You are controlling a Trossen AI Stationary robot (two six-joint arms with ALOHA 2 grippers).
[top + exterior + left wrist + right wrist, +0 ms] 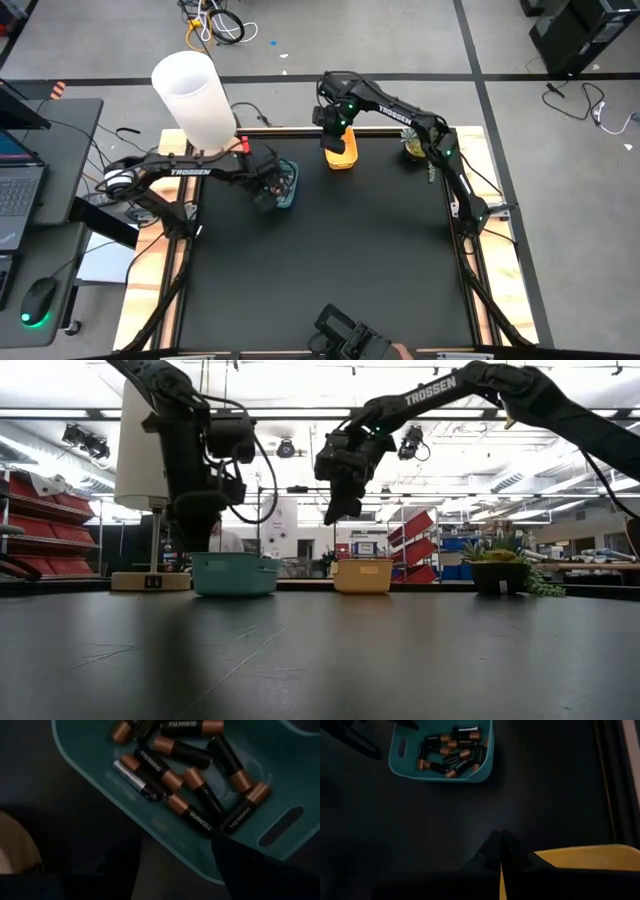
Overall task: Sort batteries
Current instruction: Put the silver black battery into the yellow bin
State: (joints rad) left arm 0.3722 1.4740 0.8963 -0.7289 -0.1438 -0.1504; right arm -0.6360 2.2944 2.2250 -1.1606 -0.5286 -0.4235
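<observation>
The teal bin holds several black batteries with copper ends, lying in a loose heap on its floor, and one thinner silvery cell among them. My left gripper hovers open over the bin's near rim. My right gripper is shut and hangs above the yellow bin, beside its rim. The right wrist view also shows the teal bin and its batteries farther off. The yellow bin's inside is hidden.
Both bins stand near the far edge of the black table. A white lamp stands at the far left corner and a potted plant at the far right. A dark device sits at the near edge.
</observation>
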